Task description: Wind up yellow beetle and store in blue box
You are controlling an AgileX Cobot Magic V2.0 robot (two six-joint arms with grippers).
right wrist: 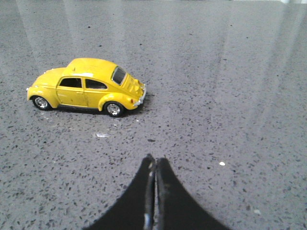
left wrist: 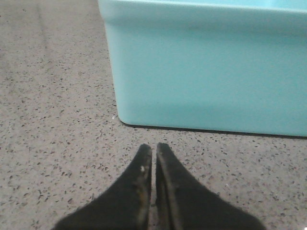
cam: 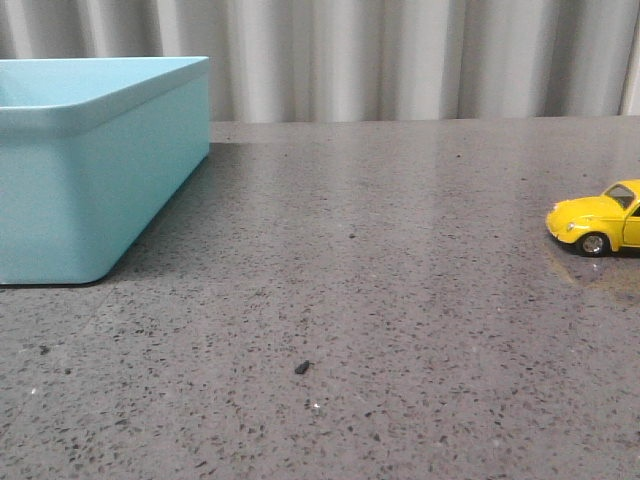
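Observation:
The yellow beetle [cam: 600,222] stands on its wheels at the right edge of the front view, partly cut off. In the right wrist view the beetle [right wrist: 86,87] shows whole and side-on, apart from my right gripper [right wrist: 155,160], which is shut and empty above the table. The blue box [cam: 90,160] stands at the back left. In the left wrist view the blue box [left wrist: 206,67] has its corner and wall just beyond my left gripper [left wrist: 153,147], which is shut and empty. Neither gripper shows in the front view.
The grey speckled table [cam: 380,300] runs to a pleated curtain [cam: 420,60] at the back. A small dark crumb [cam: 301,368] lies near the front middle. A small pale scrap [right wrist: 101,135] lies on the table near the beetle.

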